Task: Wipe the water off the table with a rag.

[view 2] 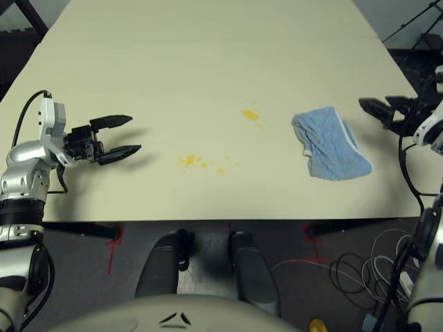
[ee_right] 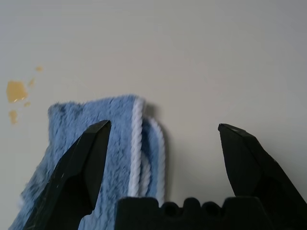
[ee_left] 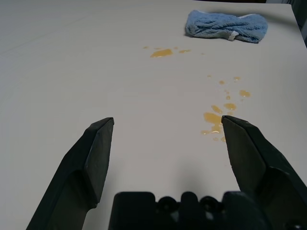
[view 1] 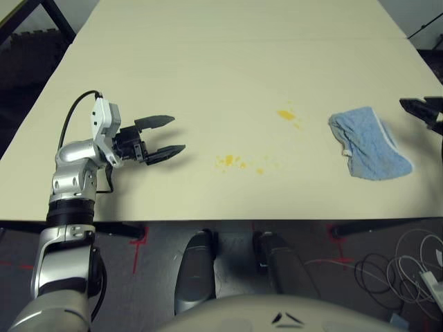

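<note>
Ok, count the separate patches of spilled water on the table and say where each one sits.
2. One splotch lies nearer the rag; a scattered cluster lies toward the left gripper. Tiny specks trail around both, so finer drops may go uncounted.

We seem to be in a lab or test room: a plain cream table on dark metal legs, red tape marks on the grey floor at 6 o'clock, loose cables at 4 o'clock.

Head stereo overhead; wrist views low, sharing rag.
</note>
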`<state>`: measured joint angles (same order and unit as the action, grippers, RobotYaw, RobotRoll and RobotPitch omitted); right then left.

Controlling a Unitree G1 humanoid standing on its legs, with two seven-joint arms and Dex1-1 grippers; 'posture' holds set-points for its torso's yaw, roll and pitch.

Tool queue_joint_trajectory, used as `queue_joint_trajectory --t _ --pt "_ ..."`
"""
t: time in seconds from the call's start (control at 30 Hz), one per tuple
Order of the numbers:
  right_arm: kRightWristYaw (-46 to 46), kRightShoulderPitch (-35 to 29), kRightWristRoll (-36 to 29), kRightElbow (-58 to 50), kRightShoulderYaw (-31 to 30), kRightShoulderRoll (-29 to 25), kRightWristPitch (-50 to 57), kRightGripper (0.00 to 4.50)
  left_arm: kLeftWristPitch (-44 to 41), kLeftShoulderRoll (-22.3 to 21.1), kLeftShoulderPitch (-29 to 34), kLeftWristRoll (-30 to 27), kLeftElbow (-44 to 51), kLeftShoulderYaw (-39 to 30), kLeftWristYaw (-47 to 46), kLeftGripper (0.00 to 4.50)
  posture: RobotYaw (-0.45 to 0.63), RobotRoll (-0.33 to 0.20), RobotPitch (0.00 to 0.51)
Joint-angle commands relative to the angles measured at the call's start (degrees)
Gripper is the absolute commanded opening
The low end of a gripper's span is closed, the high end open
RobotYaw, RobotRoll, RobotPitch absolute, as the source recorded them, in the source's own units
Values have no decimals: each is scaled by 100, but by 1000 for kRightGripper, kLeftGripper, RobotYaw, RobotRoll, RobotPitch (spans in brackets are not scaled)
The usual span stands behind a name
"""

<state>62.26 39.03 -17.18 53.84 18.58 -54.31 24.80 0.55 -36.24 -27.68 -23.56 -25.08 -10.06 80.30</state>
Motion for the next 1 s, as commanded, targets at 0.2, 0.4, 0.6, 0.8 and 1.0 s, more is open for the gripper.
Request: queue_joint_trajectory --t 0.2,0.4,0.6,0.8,1.0 --pt "336 -684 -50 -823 -244 44 651 4460 -68 26 22 -69 93 105 44 4500 114 0 212" --pt "36 -709 47 -846 -372 251 658 4460 -125 13 0 -72 135 116 43 4500 125 0 213" --pt "-59 -680 102 -829 -593 539 728 4460 -80 -4 -4 -26 172 157 81 4500 127 0 213" --pt "-97 -758 133 -1002 -790 885 844 4460 -69 0 21 -40 188 179 69 4500 130 0 213" --pt "-197 -767 190 -1118 -945 1127 938 4460 -67 0 12 -42 180 175 51 4500 132 0 215"
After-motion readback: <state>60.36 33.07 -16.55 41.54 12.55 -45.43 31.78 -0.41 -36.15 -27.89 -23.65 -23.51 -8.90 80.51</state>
